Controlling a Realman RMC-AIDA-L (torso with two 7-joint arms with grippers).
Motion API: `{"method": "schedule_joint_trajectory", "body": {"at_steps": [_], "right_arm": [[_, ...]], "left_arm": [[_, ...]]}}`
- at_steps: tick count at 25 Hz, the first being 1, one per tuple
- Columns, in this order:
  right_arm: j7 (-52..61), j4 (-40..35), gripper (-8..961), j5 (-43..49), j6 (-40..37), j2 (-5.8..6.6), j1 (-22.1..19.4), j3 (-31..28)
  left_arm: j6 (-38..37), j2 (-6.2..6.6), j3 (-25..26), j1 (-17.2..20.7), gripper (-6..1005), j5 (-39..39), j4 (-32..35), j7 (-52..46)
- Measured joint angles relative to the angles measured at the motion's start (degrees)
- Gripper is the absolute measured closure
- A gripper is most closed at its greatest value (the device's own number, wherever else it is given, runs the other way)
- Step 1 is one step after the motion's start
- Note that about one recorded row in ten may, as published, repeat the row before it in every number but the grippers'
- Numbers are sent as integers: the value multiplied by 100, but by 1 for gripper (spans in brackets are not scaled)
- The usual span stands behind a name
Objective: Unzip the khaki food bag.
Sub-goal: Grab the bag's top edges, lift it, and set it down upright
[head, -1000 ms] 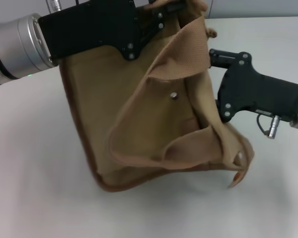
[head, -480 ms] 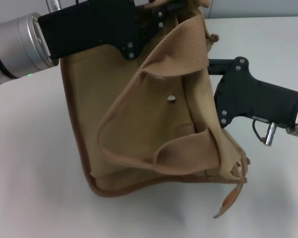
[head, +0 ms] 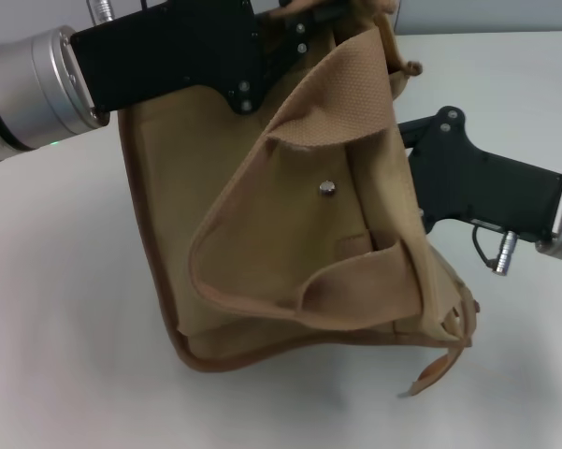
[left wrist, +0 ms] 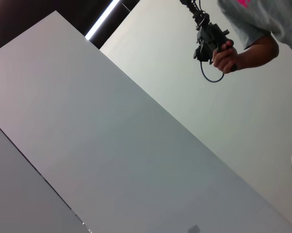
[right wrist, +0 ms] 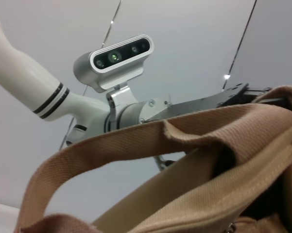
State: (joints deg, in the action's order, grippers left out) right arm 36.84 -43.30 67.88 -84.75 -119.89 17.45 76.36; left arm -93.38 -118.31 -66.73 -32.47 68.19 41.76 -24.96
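Khaki food bag (head: 262,234) hangs tilted above the white worktop (head: 65,355), gripped at its top far corner by the left end effector (head: 304,23) — its fingers are hidden behind fabric, so how far they are closed I cannot tell. The right end effector (head: 407,131) presses into the bag's right side near the top; its fingers are hidden too. Judging by this, the step in hand is finding or drawing the zipper, which is not visible. Next comes opening the right end effector and shifting it down to the bag's lower right corner. Loose strap handles (head: 337,290) droop in front — snag risk. Open worktop lies all around.
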Motion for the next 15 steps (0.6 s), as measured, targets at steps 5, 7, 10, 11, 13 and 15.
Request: {"method": "schedule_joint_trajectory", "body": {"at_steps": [5,7,10,11,13,15], "right_arm": [[-110,-121,938,7,-128,24,-296,-43],[-189,-172,948,41,-217,43,-473,-48],[-221,-276,941,185,-360,56,-783,-143],[-223,-341,938,312,-449,53,-924,-245],[-223,-435,934,531,-638,42,-1196,-510],[-222,-462,929,672,-891,35,-1445,-797]], "left_arm": [[8,0,32,11,913,-1,-1,0],[18,0,39,11,913,-4,-1,0],[58,7,62,-2,913,-14,-2,0],[100,8,101,-20,913,-14,-1,0],[117,7,111,-30,913,-14,-2,0],[147,4,118,-41,913,-15,-1,0]]}}
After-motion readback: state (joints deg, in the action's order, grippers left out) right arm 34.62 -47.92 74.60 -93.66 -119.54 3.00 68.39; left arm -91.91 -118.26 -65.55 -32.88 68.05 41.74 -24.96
